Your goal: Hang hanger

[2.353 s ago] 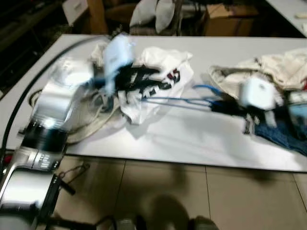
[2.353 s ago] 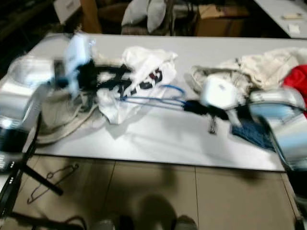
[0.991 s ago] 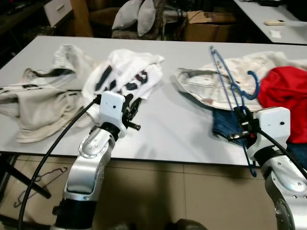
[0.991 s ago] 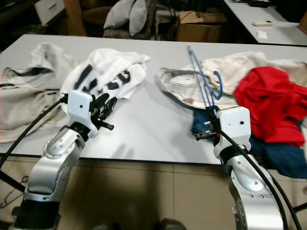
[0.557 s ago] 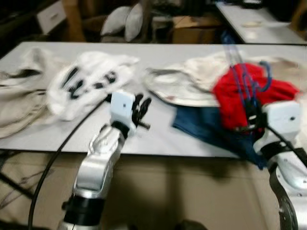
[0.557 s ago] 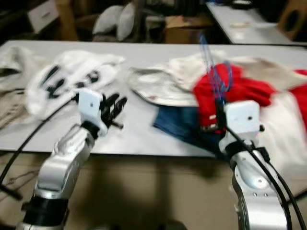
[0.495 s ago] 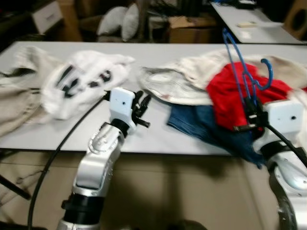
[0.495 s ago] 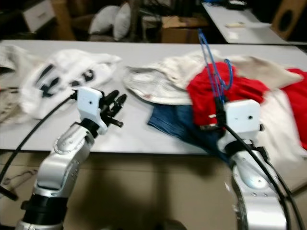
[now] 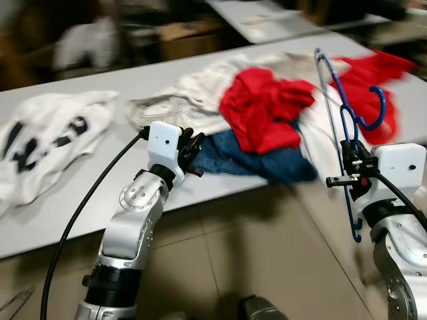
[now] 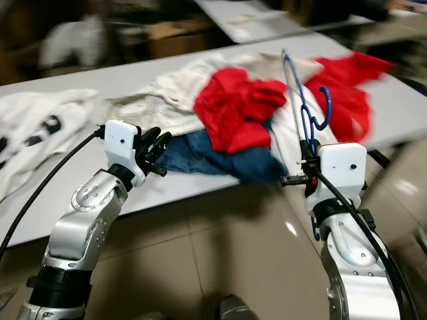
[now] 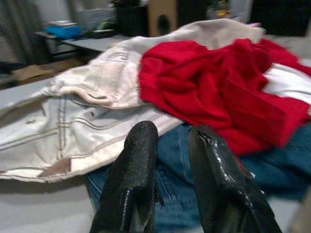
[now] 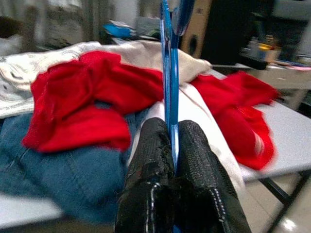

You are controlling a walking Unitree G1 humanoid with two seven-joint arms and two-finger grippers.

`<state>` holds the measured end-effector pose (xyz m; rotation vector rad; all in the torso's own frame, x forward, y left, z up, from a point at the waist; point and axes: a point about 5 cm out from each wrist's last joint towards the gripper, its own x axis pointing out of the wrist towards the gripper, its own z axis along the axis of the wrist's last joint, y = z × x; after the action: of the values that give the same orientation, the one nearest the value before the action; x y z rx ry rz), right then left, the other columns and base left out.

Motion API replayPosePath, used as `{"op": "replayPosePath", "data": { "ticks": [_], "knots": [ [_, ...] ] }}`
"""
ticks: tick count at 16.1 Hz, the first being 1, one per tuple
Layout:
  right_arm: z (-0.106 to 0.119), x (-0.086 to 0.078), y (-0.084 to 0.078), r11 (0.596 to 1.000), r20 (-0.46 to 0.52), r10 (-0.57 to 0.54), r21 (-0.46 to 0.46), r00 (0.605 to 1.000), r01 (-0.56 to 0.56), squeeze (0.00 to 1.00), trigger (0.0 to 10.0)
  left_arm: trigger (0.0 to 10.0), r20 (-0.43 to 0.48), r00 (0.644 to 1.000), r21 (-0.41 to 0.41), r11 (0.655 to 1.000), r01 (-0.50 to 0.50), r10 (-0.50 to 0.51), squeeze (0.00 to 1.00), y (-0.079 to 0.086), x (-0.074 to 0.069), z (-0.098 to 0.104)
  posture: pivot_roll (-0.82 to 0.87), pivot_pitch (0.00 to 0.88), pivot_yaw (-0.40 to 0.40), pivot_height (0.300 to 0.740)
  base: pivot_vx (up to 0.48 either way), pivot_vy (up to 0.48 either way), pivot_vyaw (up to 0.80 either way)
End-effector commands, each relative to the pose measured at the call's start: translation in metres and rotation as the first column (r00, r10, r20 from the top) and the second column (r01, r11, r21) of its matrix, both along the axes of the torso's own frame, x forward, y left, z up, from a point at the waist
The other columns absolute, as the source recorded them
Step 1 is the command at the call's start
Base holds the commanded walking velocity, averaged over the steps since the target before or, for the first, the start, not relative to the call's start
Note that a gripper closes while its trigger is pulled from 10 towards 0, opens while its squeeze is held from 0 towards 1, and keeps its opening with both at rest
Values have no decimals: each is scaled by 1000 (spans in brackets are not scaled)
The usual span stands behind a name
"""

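Nearest to us, our right gripper (image 12: 171,141) has its two black fingers pressed together on the blue hanger (image 9: 343,127), pinching the thin wire between them. The hanger stands nearly upright above the wrist, off the near edge of the table (image 9: 100,87) and over the tiled floor (image 9: 253,260), with its hook curling toward the red cloth (image 9: 263,113) (the lower end of the wire drops below the gripper). Our left gripper (image 11: 170,145) is held up at the table's near edge, its fingers a little apart with nothing between them, pointing at the heap of clothes.

Just past the table's near edge lie blue jeans (image 9: 247,157), partly under the red cloth. Against the jeans, farther in, is a cream garment with stitched seams (image 11: 82,111). Toward the table's left end, well apart from the heap, sits a white garment with dark markings (image 9: 47,133). Beyond the table's far edge we make out a second table (image 9: 267,13) and blurred shapes we cannot identify.
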<state>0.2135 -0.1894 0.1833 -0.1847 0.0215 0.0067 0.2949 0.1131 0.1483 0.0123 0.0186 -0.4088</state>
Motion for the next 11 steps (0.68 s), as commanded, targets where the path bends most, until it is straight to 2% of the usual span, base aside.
{"op": "replayPosePath", "data": {
  "ticks": [1, 3, 4, 7, 11],
  "knots": [
    [0, -1, 5, 999, -11, 35, 5, 999, -35, 0, 10000, 10000, -16, 999, -8, 1000, -30, 30, 0, 9, 0, -1, -195, 0, 64, 740, 0, 0, 0],
    [-2, -3, 6, 998, -22, 59, -4, 998, -59, 0, 10000, 10000, -2, 999, -44, 998, -44, 44, 0, 12, 1, -1, -189, 0, 55, 740, 0, 0, 0],
    [-2, -3, 6, 998, -21, 69, -11, 997, -69, 0, 10000, 10000, -1, 998, -35, 997, -69, 69, 0, 17, 1, -2, -189, 0, 55, 740, 0, 0, 0],
    [-3, -2, 4, 998, -21, 68, -13, 997, -69, 0, 10000, 10000, 4, 995, -39, 995, -96, 96, 0, 21, 1, -1, -180, 0, 34, 740, 360, 0, 0],
    [-2, -1, 1, 997, -15, 70, -12, 997, -70, 0, 10000, 10000, 16, 998, -37, 997, -64, 65, 0, 15, 0, -1, -189, 0, 32, 740, 421, 0, -106]
  ]
}}
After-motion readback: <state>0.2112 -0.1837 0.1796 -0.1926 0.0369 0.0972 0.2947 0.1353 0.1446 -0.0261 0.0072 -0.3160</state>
